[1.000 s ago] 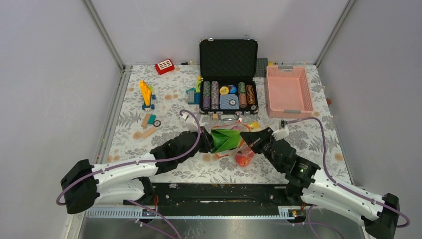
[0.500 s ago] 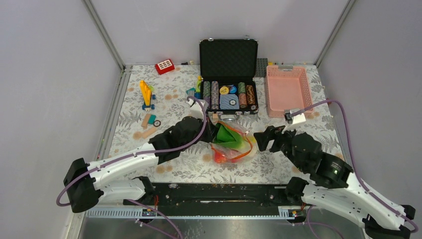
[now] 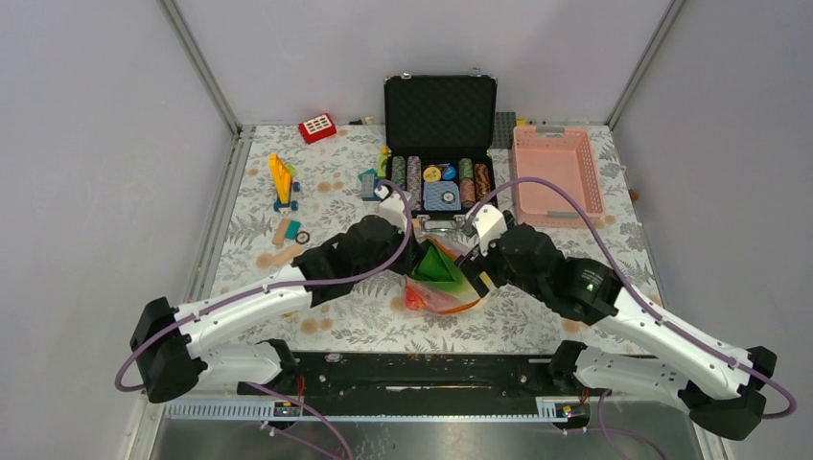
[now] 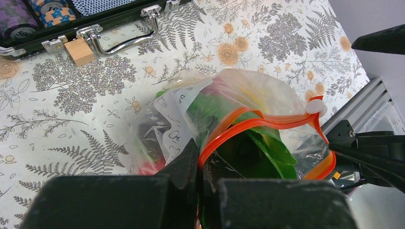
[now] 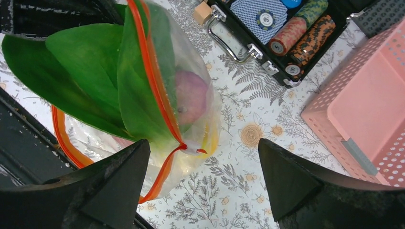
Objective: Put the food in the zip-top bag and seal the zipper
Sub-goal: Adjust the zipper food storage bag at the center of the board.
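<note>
Fig. Zip-top bag [image 3: 443,280] lay at table [image 3: 594,259] centre, near the front edge, just in front of the open chip case [image 3: 440,115]; pink basket [image 3: 556,174] sat to the case's right. The bag held food: green leaf piece [image 5: 81,62], a pink-purple round fruit [image 5: 191,95], a yellow piece [image 5: 213,137] and sth. red [image 4: 148,167] low in the bag. Zipper [image 4: 267,121] was unsealed: its 2 orange tracks bowed apart, the leaves poked out past them, and the white slider [image 4: 315,106] sat at 1 end.

L. arm reached in from the left, wrist angled down. Left gripper [image 4: 198,153] was clamped tight on the bag's rim at the zipper's near end, lifting the mouth.

R. arm reached in from the right, elbow bent, wrist close to the bag. Right gripper [image 5: 203,151] stood spread wide and held nothing; the slider corner lay in the gap between its 2 fingers [image 5: 119,186]. Whether either finger touched the film could not be told.

Top view: both wrists covered the bag's sides. L. wrist view: the pinch point showed, but the gripper body hid the bag's lower part. Other pieces inside were too blurred by film to name.
</note>
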Robot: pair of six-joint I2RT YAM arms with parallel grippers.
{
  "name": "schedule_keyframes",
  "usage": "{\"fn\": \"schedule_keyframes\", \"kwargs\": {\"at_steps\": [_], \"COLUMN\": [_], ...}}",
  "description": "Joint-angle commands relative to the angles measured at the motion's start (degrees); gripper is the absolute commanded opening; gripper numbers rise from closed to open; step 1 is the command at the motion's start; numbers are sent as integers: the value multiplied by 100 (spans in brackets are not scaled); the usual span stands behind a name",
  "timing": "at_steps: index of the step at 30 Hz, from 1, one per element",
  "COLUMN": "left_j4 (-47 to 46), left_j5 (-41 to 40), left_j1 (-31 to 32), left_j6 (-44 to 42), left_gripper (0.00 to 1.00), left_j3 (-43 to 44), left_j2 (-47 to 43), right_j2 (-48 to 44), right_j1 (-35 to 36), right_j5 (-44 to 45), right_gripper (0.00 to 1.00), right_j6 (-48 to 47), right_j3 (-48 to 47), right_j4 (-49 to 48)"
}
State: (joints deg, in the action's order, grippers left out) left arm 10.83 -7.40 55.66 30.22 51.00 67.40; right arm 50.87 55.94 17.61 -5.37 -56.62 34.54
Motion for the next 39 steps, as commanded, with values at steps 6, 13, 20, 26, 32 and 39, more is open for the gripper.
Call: {"fn": "schedule_keyframes", "kwargs": {"at_steps": [6, 13, 20, 26, 32, 39], "left_j4": [174, 199, 299, 442, 914, 1516], "left_j5": [167, 217, 210, 63, -413, -906], "left_j1": [-29, -29, -29, -28, -29, -29], "left_j6": [-105, -104, -74, -35, 122, 603], "left_gripper": [0, 0, 6, 33, 89, 99], "left_j3": [387, 402, 401, 348, 154, -559], "left_j2": [154, 115, -62, -321, -1029, -2634], "right_j2": [589, 852, 954, 738, 666, 693], "right_j1": [33, 31, 35, 31, 31, 36], "right_j5": [-280, 194, 499, 653, 567, 638], "right_gripper": [88, 70, 31, 15, 11, 10], "right_j6": [-158, -13, 257, 719, 1304, 1756], "right_j3": [-116, -12, 90, 110, -28, -95], "right_j4": [18, -6, -71, -345, -293, -129]}}
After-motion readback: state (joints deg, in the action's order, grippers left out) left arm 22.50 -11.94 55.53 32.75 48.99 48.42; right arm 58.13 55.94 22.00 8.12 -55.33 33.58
